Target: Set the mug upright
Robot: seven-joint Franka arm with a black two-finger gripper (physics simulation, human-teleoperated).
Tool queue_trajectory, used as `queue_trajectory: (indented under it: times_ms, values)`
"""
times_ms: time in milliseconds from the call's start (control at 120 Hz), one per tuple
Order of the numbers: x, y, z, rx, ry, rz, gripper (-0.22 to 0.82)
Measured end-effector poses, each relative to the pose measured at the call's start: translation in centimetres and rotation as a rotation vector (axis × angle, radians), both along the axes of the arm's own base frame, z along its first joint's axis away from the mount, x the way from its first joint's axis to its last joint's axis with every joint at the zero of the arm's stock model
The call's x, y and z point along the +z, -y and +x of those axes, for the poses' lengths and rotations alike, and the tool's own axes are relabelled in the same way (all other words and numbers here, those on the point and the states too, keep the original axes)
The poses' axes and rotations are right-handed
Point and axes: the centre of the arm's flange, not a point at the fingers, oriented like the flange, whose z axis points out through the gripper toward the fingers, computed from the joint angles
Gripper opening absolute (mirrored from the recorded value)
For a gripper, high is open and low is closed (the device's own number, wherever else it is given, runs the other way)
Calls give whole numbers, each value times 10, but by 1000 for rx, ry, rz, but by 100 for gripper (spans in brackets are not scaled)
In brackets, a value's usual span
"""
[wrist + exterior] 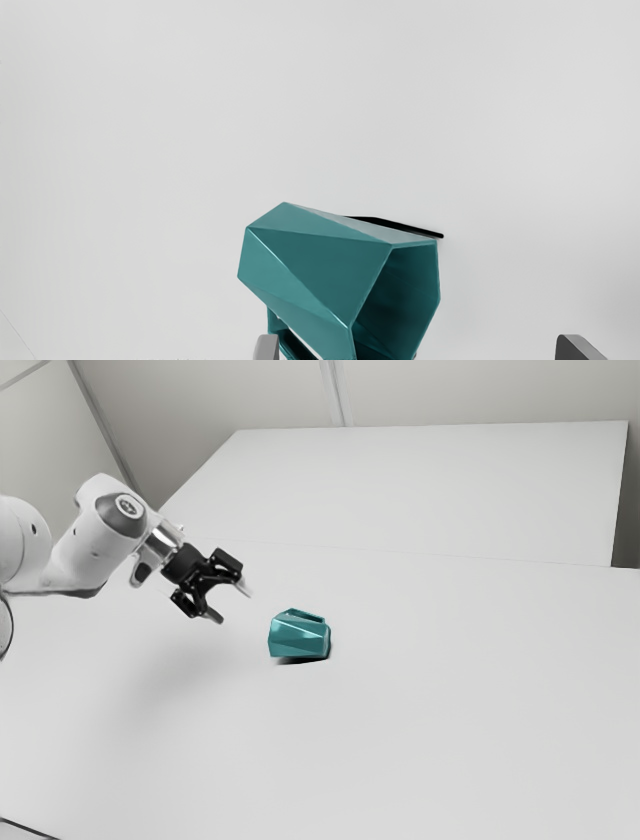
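My gripper (231,606) is held above the table on the exterior view's left of the mug, fingers wide apart with nothing between them. A faceted teal mug (299,636) lies on its side on the table, a short way from the fingertips. In the wrist view the mug (320,270) shows its dark hollow opening and, lower down, part of its handle close to one fingertip's outline. The two tips of the gripper (417,347) stand far apart at the bottom edge.
The white table (430,740) stretches around the mug on all sides. Behind it in the exterior view stands a large pale panel (420,490), and pale walls rise beyond.
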Motion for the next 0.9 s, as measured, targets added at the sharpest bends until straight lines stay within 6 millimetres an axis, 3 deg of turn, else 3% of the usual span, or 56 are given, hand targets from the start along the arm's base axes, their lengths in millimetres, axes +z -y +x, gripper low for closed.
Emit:
queue_trajectory:
  times_ms: [275, 558, 900]
  values:
    - [-44, 8, 21, 111, -7, -100, 60]
    - [-62, 37, 31, 153, -11, -186, 60]
    - [-88, 55, 33, 179, -44, -233, 60]
